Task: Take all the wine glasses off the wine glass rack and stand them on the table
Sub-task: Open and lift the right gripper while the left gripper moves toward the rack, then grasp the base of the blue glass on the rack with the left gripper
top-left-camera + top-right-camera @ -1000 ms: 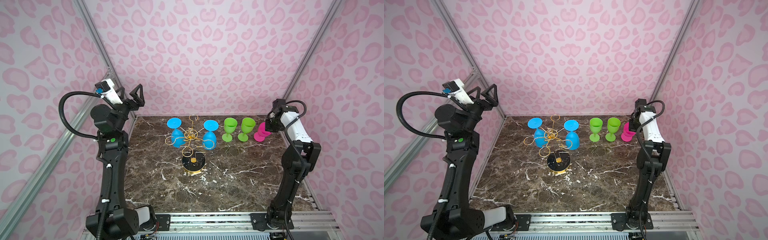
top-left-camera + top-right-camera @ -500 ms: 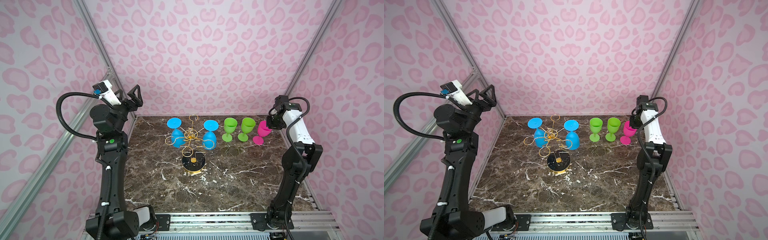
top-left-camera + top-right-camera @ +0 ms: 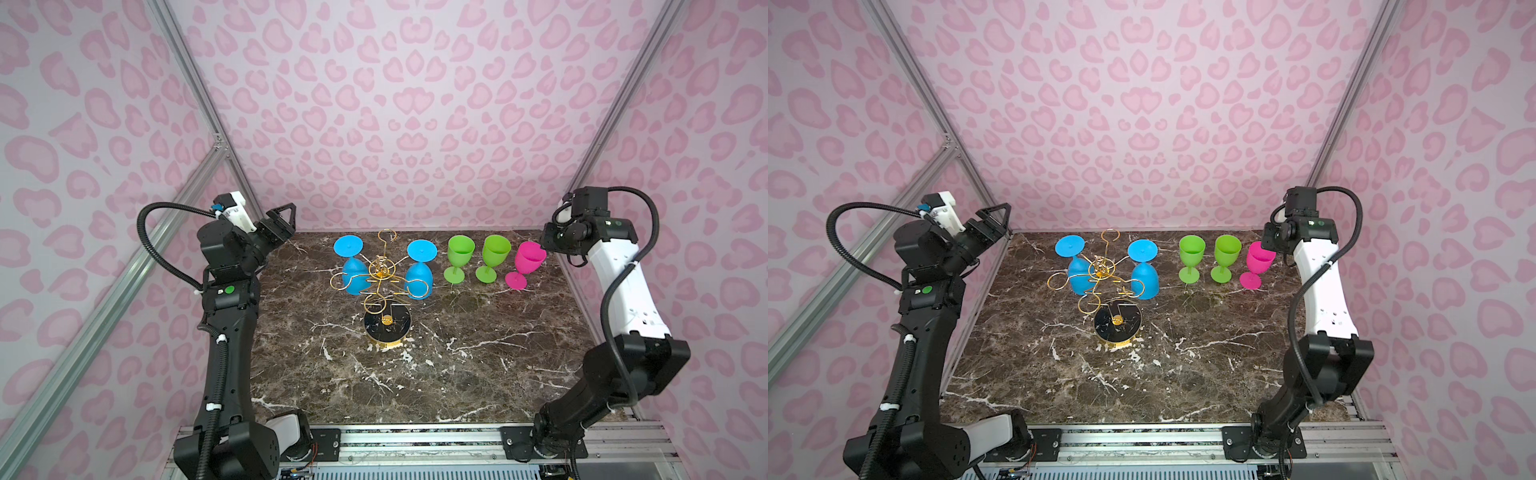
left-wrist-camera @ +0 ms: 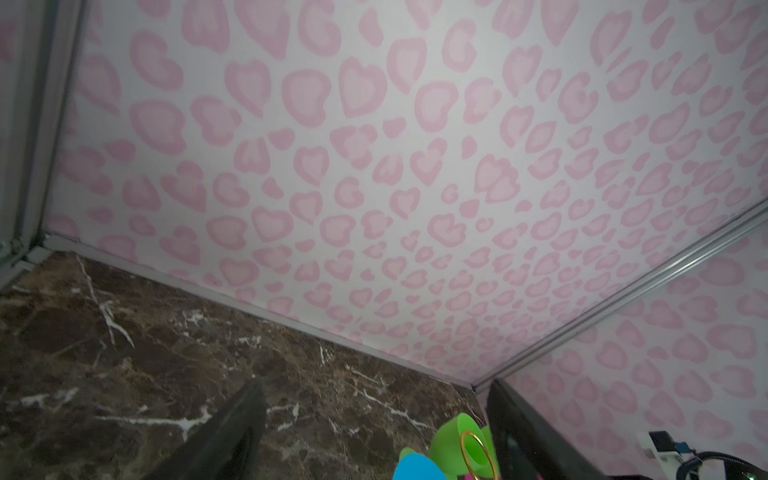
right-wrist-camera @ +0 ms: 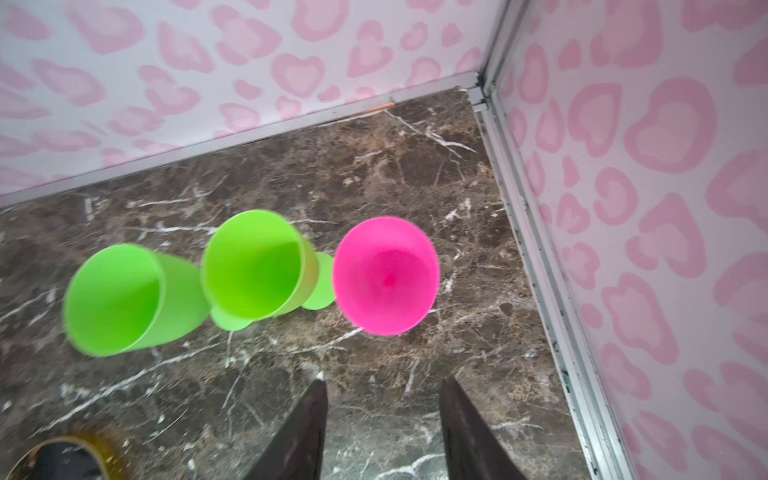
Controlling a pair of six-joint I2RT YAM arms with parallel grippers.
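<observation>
I judged myself between glasses: my right pincer (image 5: 385, 382) hung parted and empty just beside the upright pink wine glass (image 3: 528, 259), and my left pincer (image 4: 374, 386) was parted and empty, high at the left. The wine glass rack (image 3: 386, 328) stood mid-frame in both top views, with two blue wine glasses (image 3: 353, 278) hanging bowl-down on it. The next reach meant sliding one outward along its arm, clear of the neighbouring gold loops and the green wine glasses (image 3: 460, 251).
</observation>
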